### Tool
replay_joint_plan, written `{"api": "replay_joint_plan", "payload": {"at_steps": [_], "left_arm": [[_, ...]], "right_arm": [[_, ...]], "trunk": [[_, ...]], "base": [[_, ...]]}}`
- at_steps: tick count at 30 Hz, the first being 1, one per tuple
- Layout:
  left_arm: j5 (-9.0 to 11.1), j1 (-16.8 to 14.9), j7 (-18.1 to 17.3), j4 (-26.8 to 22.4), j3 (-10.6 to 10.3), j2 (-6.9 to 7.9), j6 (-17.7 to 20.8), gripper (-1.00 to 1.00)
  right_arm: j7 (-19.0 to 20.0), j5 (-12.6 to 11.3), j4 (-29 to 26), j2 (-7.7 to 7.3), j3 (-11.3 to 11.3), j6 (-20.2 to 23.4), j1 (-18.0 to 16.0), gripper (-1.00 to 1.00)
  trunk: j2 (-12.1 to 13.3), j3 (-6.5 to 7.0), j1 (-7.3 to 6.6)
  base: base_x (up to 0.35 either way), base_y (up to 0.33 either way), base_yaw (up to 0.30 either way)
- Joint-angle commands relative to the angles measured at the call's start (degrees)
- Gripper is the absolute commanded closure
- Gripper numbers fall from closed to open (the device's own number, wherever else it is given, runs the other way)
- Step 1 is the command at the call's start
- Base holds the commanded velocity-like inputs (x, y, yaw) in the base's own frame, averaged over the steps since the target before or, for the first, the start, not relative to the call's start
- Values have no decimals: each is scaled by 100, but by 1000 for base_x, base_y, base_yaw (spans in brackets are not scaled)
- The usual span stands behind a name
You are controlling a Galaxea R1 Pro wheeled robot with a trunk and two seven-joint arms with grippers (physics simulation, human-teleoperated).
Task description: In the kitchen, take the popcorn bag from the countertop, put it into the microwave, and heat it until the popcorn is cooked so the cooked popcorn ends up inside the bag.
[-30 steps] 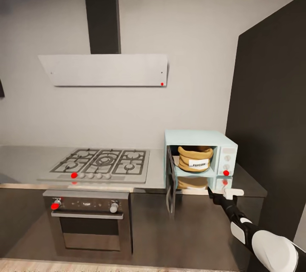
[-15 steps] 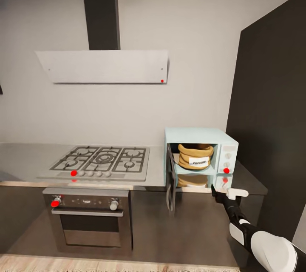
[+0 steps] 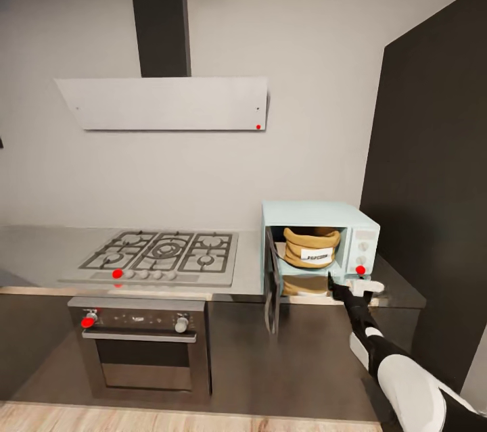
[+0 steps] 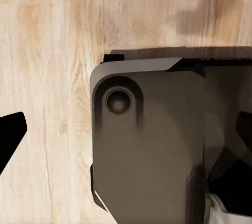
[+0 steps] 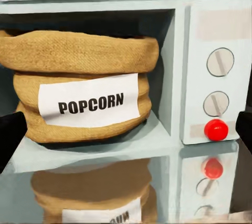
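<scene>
The mint-blue microwave stands on the grey countertop with its dark door swung open to the left. Inside sits the tan popcorn bag, upright, its white "POPCORN" label facing out. The popcorn itself is hidden in the bag. My right gripper hovers open just in front of the microwave's lower front edge, below its red dot, and holds nothing. In the right wrist view, that gripper faces the bag and the two knobs. My left gripper hangs open over the floor.
A gas hob lies flush in the counter left of the microwave, with a steel built-in oven beneath and a hood above. A tall dark cabinet stands close on the right. My base rests on wood flooring.
My right gripper has risen from below the counter edge to the microwave's lower front and moved slightly left. The head view has shifted a little.
</scene>
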Motion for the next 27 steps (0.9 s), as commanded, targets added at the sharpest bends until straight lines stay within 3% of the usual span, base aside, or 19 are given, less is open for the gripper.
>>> {"api": "replay_joint_plan", "payload": {"at_steps": [1, 5, 12, 27], "left_arm": [[-2, -3, 3, -1, 2, -2, -4, -100], [-2, -3, 3, -2, 2, -8, -4, -100], [-2, -3, 3, -1, 2, -9, -4, -100], [-2, -2, 3, -1, 6, -9, -4, -100]], "right_arm": [[37, 10, -142, 81, -48, 124, -11, -100], [41, 4, -544, 275, 165, 853, -44, -100], [60, 2, -873, 332, 436, 1349, -58, -100], [120, 3, -907, 352, 517, 1446, -56, -100]], "trunk": [[-8, -11, 2], [-8, -11, 2], [-8, -11, 2], [-8, -11, 2]], "base": [[0, 0, 0], [0, 0, 0], [0, 0, 0], [88, 18, 0]]}}
